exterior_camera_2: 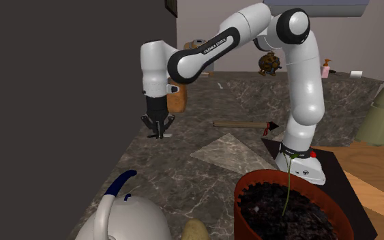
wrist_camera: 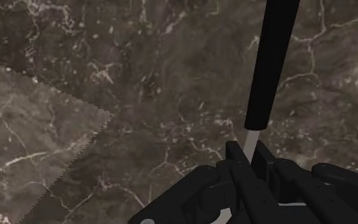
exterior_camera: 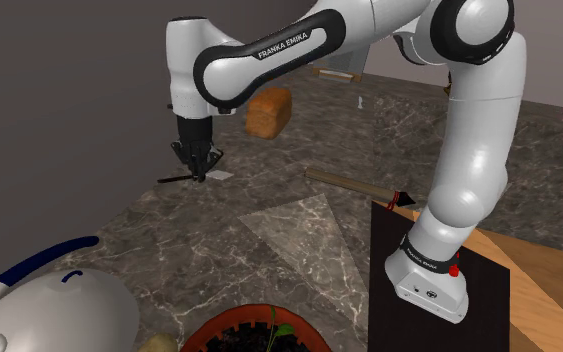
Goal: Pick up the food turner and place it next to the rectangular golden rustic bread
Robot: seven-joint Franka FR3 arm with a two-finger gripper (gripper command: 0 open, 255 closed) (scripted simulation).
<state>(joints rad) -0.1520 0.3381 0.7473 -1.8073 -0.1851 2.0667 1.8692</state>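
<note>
The food turner has a black handle (wrist_camera: 269, 63) and a pale neck. My gripper (wrist_camera: 249, 159) is shut on that neck. In the shoulder view the gripper (exterior_camera: 198, 170) points straight down, low over the dark marble counter (exterior_camera: 149, 225). The turner's handle (exterior_camera: 175, 181) sticks out toward that view's left and its pale blade (exterior_camera: 220, 175) toward the right. Whether the turner touches the counter I cannot tell. The golden-brown bread loaf (exterior_camera: 269, 110) stands farther back on the counter, apart from the gripper. In the second exterior view the gripper (exterior_camera_2: 158, 129) hangs in front of the loaf (exterior_camera_2: 177, 102).
A long wooden-handled tool (exterior_camera: 354, 183) with a red and black end lies near the stand. A white kettle (exterior_camera: 44, 305) with a blue handle and a red pot of soil (exterior_camera_2: 289, 208) sit at the near edge. A paler triangular patch (exterior_camera: 299, 235) marks the counter.
</note>
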